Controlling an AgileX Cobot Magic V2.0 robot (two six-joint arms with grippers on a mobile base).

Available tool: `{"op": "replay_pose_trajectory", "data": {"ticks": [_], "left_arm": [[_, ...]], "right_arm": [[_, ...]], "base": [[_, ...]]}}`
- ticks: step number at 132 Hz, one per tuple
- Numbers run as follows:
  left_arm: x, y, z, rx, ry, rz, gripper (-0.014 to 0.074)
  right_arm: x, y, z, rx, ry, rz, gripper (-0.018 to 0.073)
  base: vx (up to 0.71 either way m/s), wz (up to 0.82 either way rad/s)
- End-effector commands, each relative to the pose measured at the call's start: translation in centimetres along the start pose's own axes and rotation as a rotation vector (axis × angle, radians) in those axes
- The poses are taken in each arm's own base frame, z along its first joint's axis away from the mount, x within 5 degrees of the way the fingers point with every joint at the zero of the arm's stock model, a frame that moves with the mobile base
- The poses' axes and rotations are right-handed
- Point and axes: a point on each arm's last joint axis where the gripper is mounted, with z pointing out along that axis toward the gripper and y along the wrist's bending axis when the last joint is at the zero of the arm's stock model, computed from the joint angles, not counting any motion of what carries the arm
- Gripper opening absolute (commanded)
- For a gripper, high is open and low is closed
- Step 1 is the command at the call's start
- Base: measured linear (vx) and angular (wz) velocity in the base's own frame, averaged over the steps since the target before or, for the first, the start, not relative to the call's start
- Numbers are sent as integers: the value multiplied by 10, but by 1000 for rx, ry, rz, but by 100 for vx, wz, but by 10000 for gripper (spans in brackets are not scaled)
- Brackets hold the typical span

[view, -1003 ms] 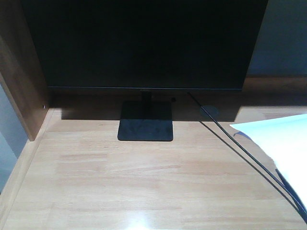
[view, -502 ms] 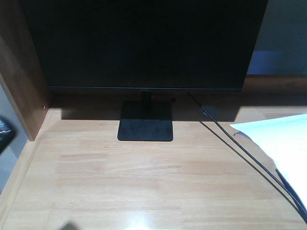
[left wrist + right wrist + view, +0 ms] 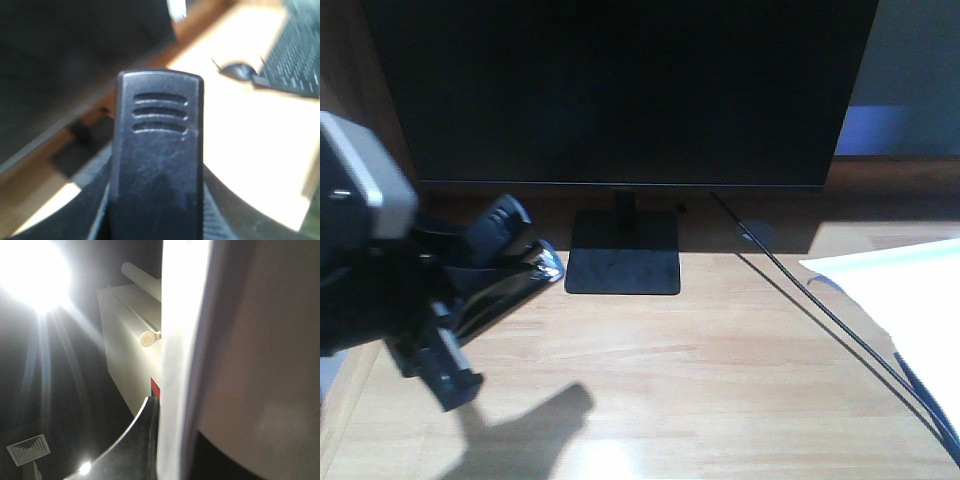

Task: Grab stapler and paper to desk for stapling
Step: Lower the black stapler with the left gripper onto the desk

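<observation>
Left pincer (image 3: 480, 295) is clamped on the stapler (image 3: 523, 278); in the wrist view its ribbed black body fills the gap between the fingers. We note the long axis runs ahead of the pincer and to its right, chrome nose past the fingertips, apparently clear of the desk (image 3: 670, 380). Wood lies beneath the pincer, so we judge a plain descent comes next. Well to its right hangs the paper (image 3: 910, 300), its edge in the right pincer (image 3: 167, 450), which we read as gripping it. Beyond the nose stands the monitor foot (image 3: 623, 262)
</observation>
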Motion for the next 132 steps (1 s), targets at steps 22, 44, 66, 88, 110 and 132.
{"op": "replay_pose_trajectory", "data": {"ticks": [22, 44, 66, 88, 110, 132], "left_arm": [[14, 24, 44, 44, 44, 57, -6], [36, 35, 63, 175, 78, 124, -6], [55, 42, 77, 311, 69, 234, -6], [69, 46, 91, 383, 45, 276, -6], [71, 54, 110, 456, 38, 256, -6], [70, 65, 133, 514, 25, 251, -6]], "right_arm": [[-1, 8, 5, -49, -2, -14, -6], [-1, 8, 5, -49, -2, -14, -6], [-1, 8, 5, -49, -2, -14, -6], [-1, 8, 5, -49, -2, -14, -6], [-1, 8, 5, -49, -2, -14, -6], [-1, 8, 5, -49, -2, -14, -6]], "base": [[0, 0], [0, 0], [0, 0], [0, 0], [0, 0], [0, 0]]}}
